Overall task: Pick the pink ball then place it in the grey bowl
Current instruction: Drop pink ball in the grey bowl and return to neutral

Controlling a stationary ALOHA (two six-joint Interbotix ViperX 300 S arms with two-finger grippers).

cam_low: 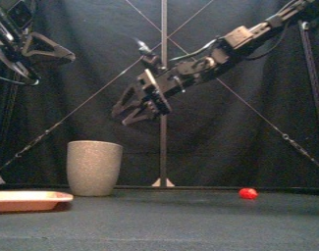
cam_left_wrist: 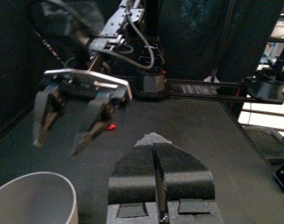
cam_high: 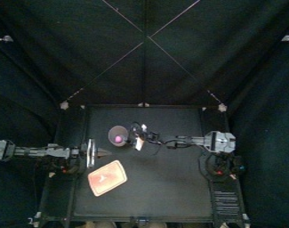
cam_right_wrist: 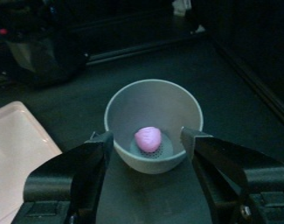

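**Status: pink ball inside the grey bowl, my right fingers apart above it**

1. Left side. My left fingers [cam_left_wrist: 159, 173] are pressed together with no gap between them and grip nothing. In the front view my left arm is raised off the desk [cam_high: 171, 183] at the upper left. In the top view it sits at the desk's left edge. It touches none of the items.

2. Front left. The pink tray [cam_high: 108, 179] lies flat on the desk near the front edge, just in front of my left fingers. It is tilted relative to the desk's edges. Nothing lies on it.

3. Left of centre. The grey bowl [cam_low: 95, 168] stands upright on the desk, behind the tray and apart from it. The pink ball [cam_right_wrist: 148, 138] rests on the bowl's floor, fully below the rim.

4. Above the bowl. My right fingers [cam_low: 136, 110] are spread apart and grip nothing. They point down toward the bowl and hang well clear of its rim. In the right wrist view, one finger is on each side of the bowl's opening, with the ball between them and farther down.

5. Right of the bowl. A small red toy [cam_low: 248, 193] lies on the desk, well apart from the bowl. What kind of toy it is cannot be told.

6. Right side. My right arm reaches in from the right, past the red toy, to the bowl.
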